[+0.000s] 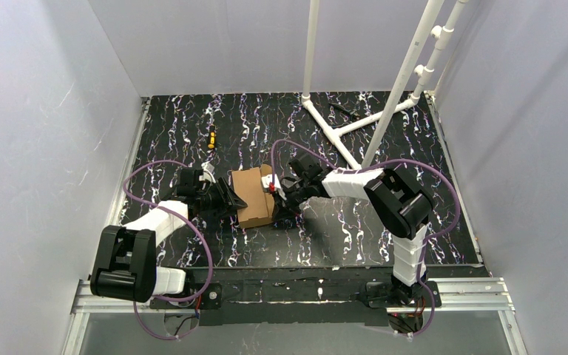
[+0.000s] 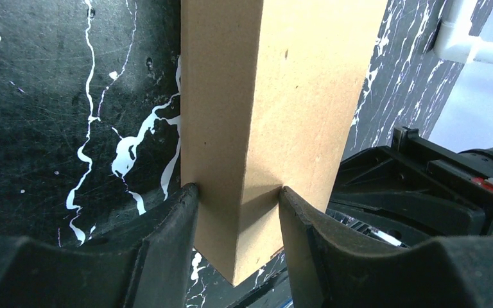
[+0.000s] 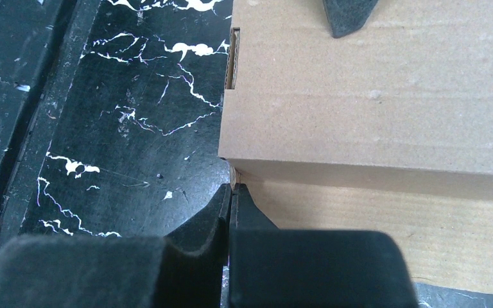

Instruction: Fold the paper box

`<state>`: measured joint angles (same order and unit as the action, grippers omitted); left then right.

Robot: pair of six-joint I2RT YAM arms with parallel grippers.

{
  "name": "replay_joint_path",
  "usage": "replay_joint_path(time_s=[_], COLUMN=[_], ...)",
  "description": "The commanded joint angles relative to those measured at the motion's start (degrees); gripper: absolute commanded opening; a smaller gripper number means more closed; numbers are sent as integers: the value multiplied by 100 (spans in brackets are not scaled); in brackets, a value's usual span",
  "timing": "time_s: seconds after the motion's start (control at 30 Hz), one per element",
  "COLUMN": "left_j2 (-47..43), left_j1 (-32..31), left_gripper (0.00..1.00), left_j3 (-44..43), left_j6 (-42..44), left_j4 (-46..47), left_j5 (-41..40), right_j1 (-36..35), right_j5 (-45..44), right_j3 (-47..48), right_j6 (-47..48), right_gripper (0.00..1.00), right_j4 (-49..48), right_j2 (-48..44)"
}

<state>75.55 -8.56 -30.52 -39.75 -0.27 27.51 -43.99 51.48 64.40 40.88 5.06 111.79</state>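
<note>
The paper box [image 1: 254,196] is a small partly open brown cardboard box standing on the black marbled table between the two arms. My left gripper [image 1: 231,201] comes at it from the left. In the left wrist view its two fingers press on adjoining faces of the box [image 2: 276,96] around one vertical edge, so the left gripper [image 2: 237,199] is shut on it. My right gripper [image 1: 277,194] is at the box's right side. In the right wrist view the right gripper [image 3: 232,189] is shut, its tips touching the lower corner of the box [image 3: 372,96] under the lid's edge.
A white pipe frame [image 1: 355,126] rises from the table behind and to the right of the box. A small yellow and black tool [image 1: 210,137] lies at the back left. Grey walls close in three sides, and a metal rail [image 1: 288,292] runs along the near edge.
</note>
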Motion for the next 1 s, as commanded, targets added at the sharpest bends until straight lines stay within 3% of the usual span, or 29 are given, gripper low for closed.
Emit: replay_joint_path(time_s=[0.0,0.67,0.97], left_j2=[127,215,197], left_j1=[30,30,30], left_gripper=[46,46,46], left_j3=[-4,-29,-40], left_j6=[47,11,11], left_j4=[-208,-149,-176], left_j5=[-310,-260,-272], right_j1=[-225,-626,-655], right_j5=[-563,-1526,-1624], right_j3=[110,1227,1471], right_j6=[156,-410,-529], right_gripper=[1,2,15], right_j4=[451,1397,1770], right_j2=[-159,45,154])
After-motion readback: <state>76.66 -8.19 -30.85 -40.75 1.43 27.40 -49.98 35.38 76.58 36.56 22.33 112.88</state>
